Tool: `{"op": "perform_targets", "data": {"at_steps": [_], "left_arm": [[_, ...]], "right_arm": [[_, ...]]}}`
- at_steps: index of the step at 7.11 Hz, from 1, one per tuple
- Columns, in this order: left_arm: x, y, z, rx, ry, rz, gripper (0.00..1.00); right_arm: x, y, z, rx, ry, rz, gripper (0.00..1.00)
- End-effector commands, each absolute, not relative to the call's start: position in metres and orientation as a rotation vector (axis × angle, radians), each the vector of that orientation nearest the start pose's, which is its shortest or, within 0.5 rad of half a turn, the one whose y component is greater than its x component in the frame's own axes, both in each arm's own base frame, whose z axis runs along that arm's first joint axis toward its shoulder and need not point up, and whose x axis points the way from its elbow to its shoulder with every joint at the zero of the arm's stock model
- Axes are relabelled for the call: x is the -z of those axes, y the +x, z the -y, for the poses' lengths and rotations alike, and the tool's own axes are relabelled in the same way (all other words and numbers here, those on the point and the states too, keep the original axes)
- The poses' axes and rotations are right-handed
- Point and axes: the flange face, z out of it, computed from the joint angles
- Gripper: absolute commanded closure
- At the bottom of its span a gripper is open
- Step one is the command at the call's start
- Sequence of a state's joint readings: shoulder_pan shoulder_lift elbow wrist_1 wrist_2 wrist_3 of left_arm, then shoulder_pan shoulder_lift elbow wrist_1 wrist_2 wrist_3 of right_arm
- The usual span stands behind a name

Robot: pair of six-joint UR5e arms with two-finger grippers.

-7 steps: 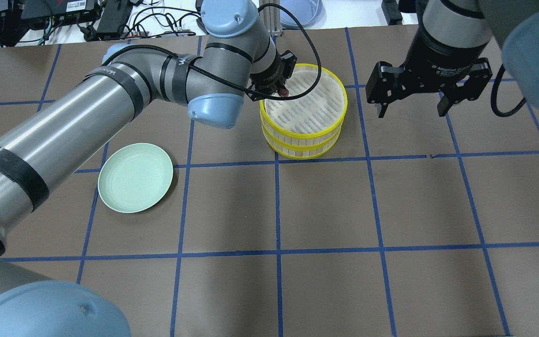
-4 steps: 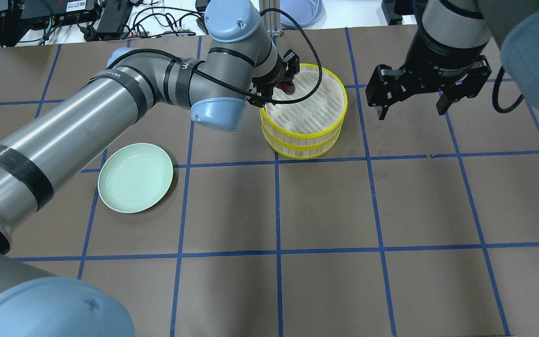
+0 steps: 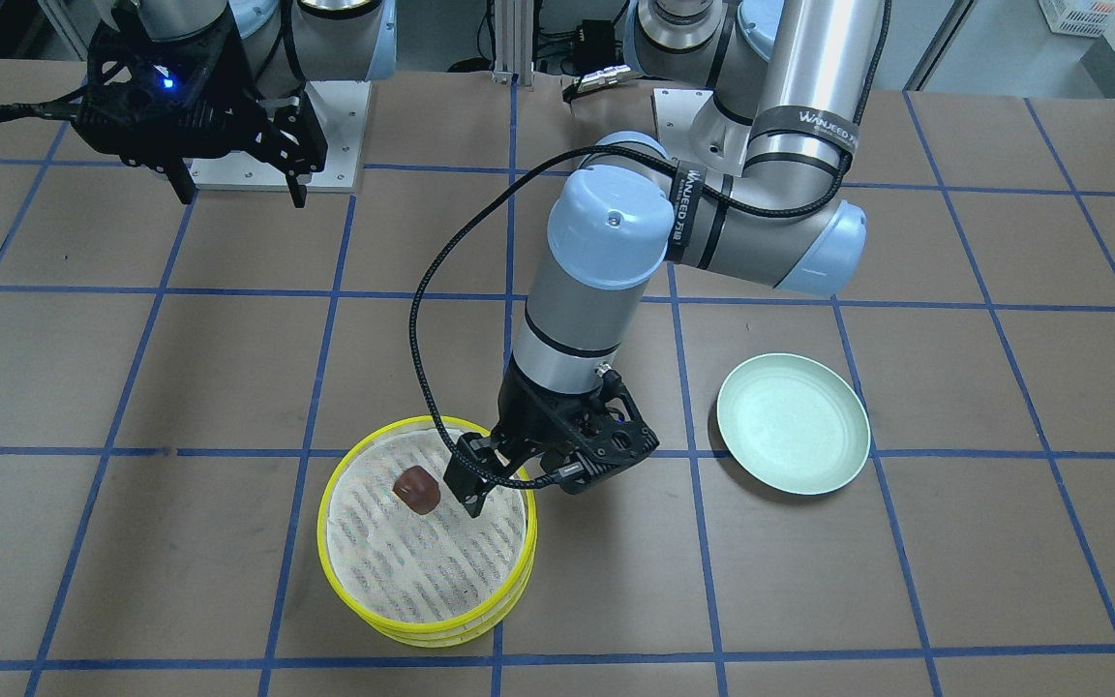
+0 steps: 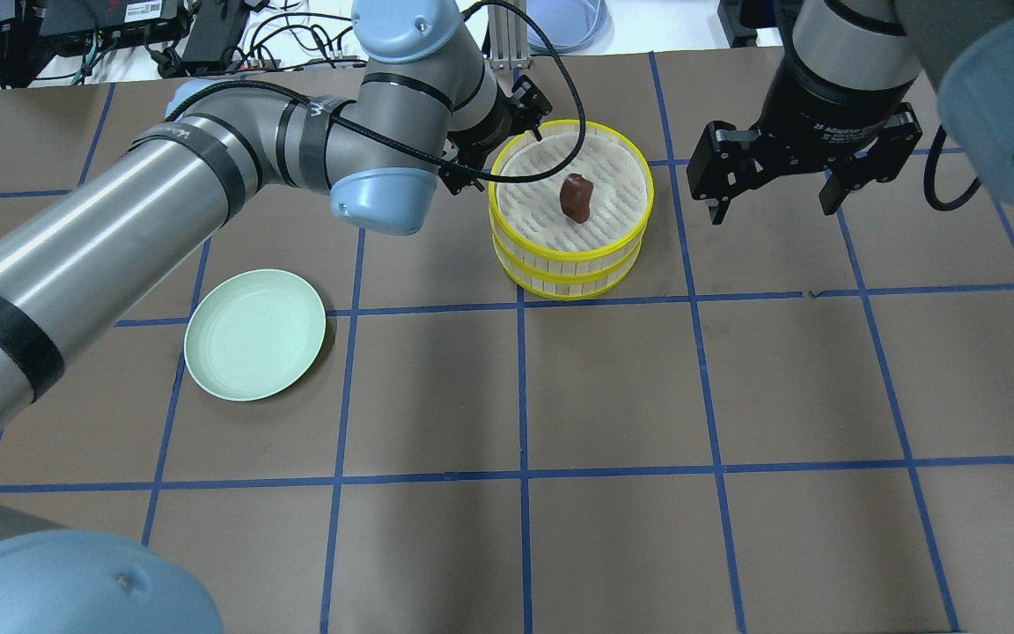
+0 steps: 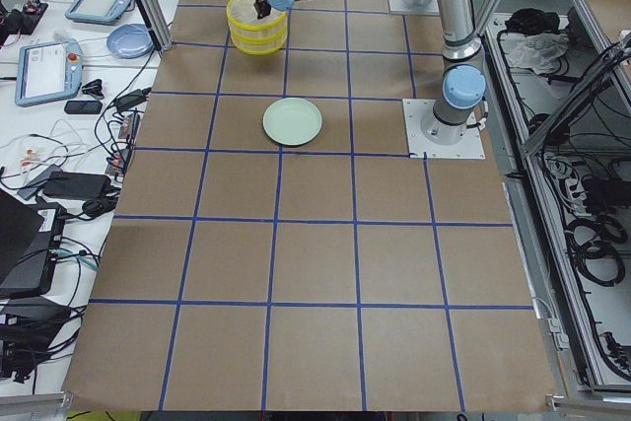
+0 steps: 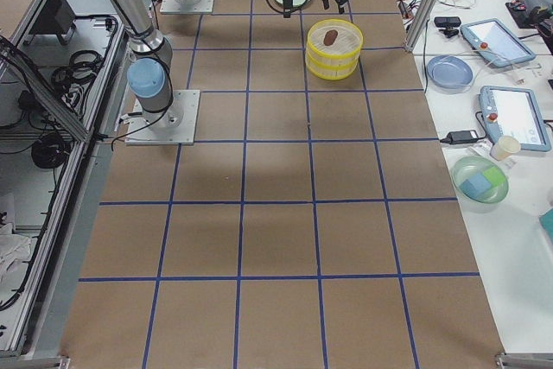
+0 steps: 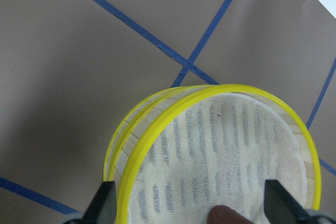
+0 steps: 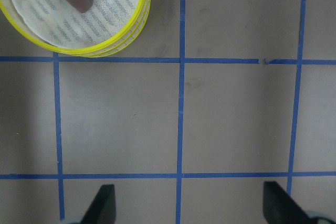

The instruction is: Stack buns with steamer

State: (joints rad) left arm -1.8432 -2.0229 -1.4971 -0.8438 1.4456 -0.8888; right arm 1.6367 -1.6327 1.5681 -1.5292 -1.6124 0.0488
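Overhead exterior view, left to right: one pale green plate (image 4: 254, 335); the left gripper (image 4: 496, 151), jaws spread and empty, above the left rim of one yellow-rimmed steamer (image 4: 574, 258) of two stacked tiers; one reddish-brown bun (image 4: 574, 197) lying on the top tier's mesh, long axis running near to far; the right gripper (image 4: 773, 207), jaws spread, empty.

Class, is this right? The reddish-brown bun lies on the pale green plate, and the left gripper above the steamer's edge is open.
No: the reddish-brown bun lies inside the steamer, not on the pale green plate; the overhead exterior view shows it. The rest holds.
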Motion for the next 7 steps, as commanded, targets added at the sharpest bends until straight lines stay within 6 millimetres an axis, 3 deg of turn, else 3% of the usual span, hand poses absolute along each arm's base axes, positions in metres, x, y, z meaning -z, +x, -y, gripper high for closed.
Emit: {"op": "perform_targets", "data": {"at_steps": [1,2,5,6,7], "left_arm": [[-0.357,-0.294,0.620,0.399,-1.012,-3.247,0.00],[-0.366,-0.265,0.624,0.379,-0.908,-3.239,0.00],[-0.408,-0.132,0.625,0.278,-0.629,-3.211,0.00],[-0.416,-0.097,0.619,0.224,-0.522,-3.211,0.00],[-0.439,-0.079,0.604,0.213,-0.413,-3.177,0.00]], "right_arm": [[-0.515,0.160,0.458,0.040,-0.019,-3.180,0.00],[-0.515,0.160,0.457,0.043,-0.019,-3.180,0.00],[-0.517,0.160,0.456,0.053,-0.016,-3.181,0.00],[-0.520,0.160,0.459,0.091,-0.020,-3.178,0.00],[-0.524,0.160,0.462,0.154,-0.021,-3.172,0.00]]}}
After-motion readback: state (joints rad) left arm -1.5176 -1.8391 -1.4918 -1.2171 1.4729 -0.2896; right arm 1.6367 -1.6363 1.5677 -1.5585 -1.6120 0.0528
